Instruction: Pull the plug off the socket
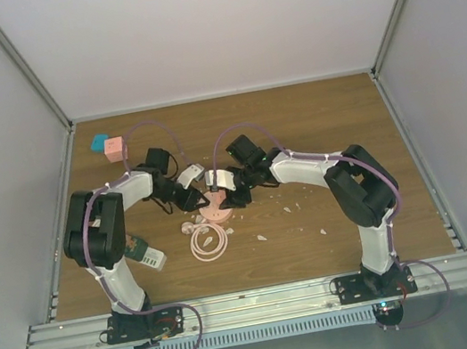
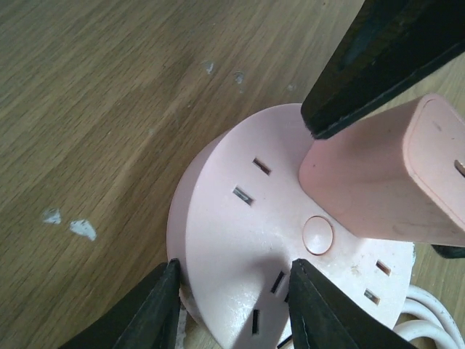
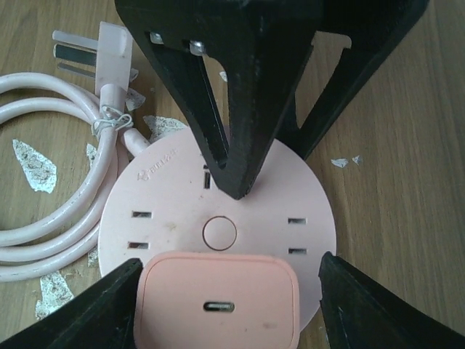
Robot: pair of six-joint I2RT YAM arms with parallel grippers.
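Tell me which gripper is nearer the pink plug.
Right. The right gripper straddles the plug, a finger on each side; the left gripper sits across the socket rim, beside the plug.

I'm looking at a pale pink socket [image 3: 174, 190] with grey slots, and the plug [image 3: 218, 280] on it is showing a deeper salmon pink. The coiled cable [image 3: 29, 81] is reading pinkish white. The table [image 2: 94, 109] is showing brown wood grain flecked with white chips. Both sets of jaws are reading black. I'm also seeing a teal cube [image 1: 99, 143], a pink cube [image 1: 115, 148] and a green-and-white object [image 1: 145, 252].
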